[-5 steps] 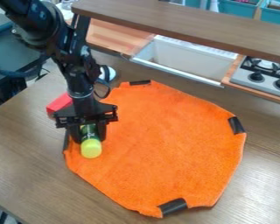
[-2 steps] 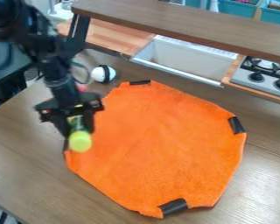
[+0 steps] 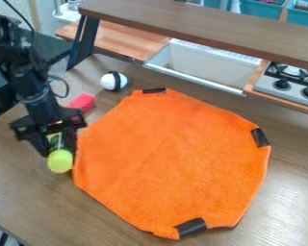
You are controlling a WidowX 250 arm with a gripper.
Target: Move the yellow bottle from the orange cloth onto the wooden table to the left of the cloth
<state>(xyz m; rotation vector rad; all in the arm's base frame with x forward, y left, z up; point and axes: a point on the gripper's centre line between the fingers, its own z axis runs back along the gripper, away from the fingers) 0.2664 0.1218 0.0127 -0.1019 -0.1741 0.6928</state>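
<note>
Black gripper (image 3: 57, 151) is just off the orange cloth's (image 3: 173, 161) left edge in view, fingers closed around a green container (image 3: 57, 142). Container lies between the fingers, long axis roughly in line with them, yellow-green lid (image 3: 60, 161) sticking out past the tips toward the camera, close beside the cloth edge. Can't tell if it touches the table (image 3: 21, 178). Red block (image 3: 82, 102) near the cloth's upper-left edge, behind the gripper; white ball with black band (image 3: 113, 80) beyond the cloth's top-left corner.

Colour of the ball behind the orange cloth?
The ball is white with a black band; camera view.
</note>
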